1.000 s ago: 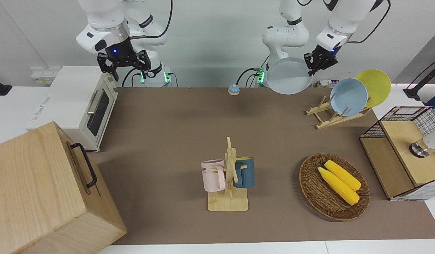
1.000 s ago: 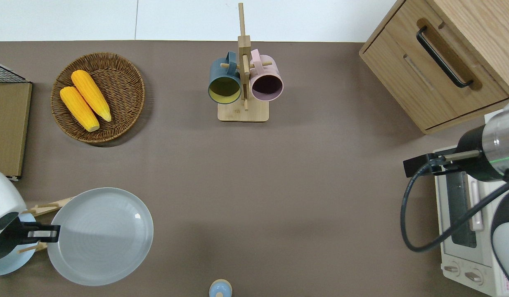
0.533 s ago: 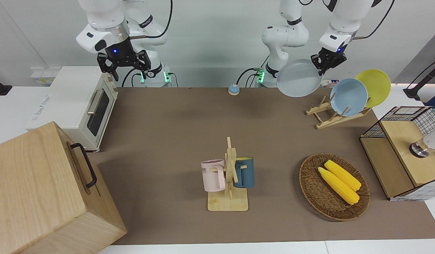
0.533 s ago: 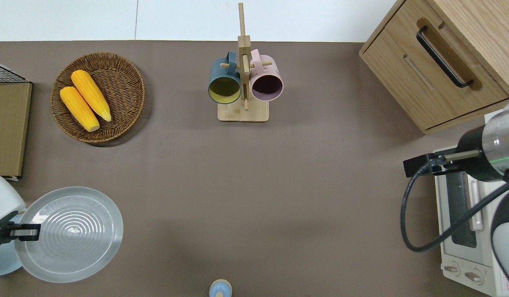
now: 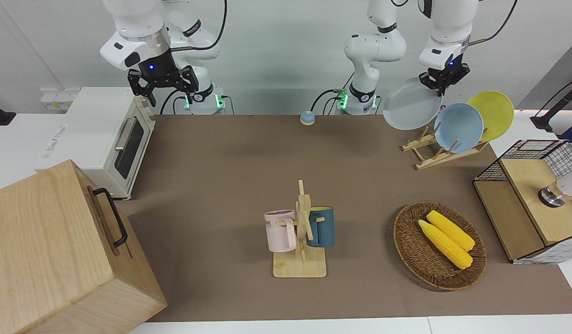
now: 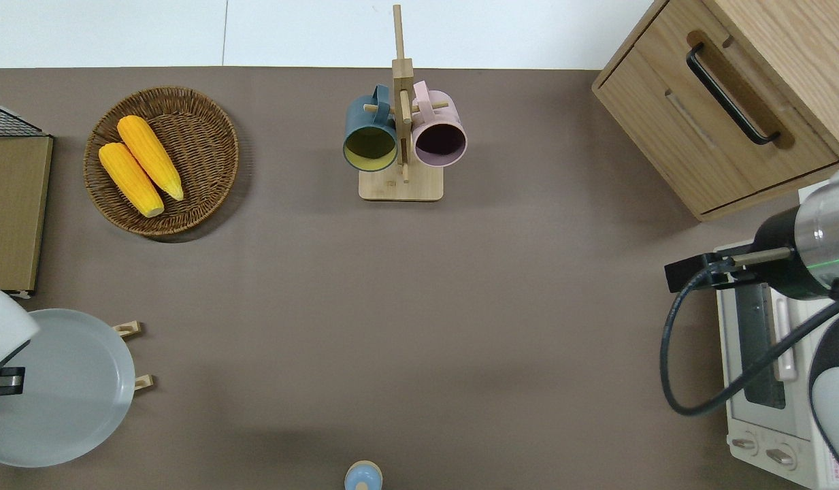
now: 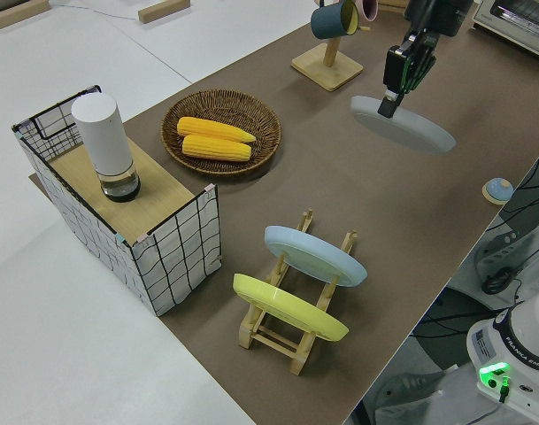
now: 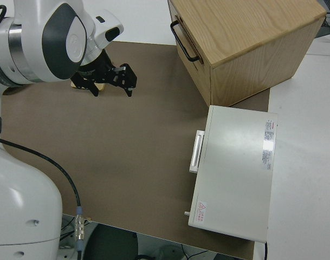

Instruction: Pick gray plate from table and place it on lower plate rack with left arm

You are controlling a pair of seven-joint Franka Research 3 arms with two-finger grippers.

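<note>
The left arm's black two-finger gripper [image 5: 443, 82] is up in the air, its fingers clamped on the rim of the round, pale gray plate [image 5: 411, 110]. The plate hangs tilted, clear of the brown-matted table [image 5: 248, 185]. In the overhead view the gray plate [image 6: 55, 388] sits over the small light-wood plate rack [image 5: 441, 150], with only the two rail ends [image 6: 135, 355] peeking out past its edge. The rack stands at the left arm's end of the table, and it carries a light blue plate [image 5: 458, 128] and a yellow plate [image 5: 492, 115], both leaning in their slots. From the left side view the gray plate [image 7: 404, 126] floats well above the mat, apart from the two racked plates.

The right arm is parked, its black gripper [image 5: 161, 83] spread open.

Farther from the robots, a round wicker basket [image 5: 439, 246] holds two yellow corn cobs [image 5: 448, 237].
</note>
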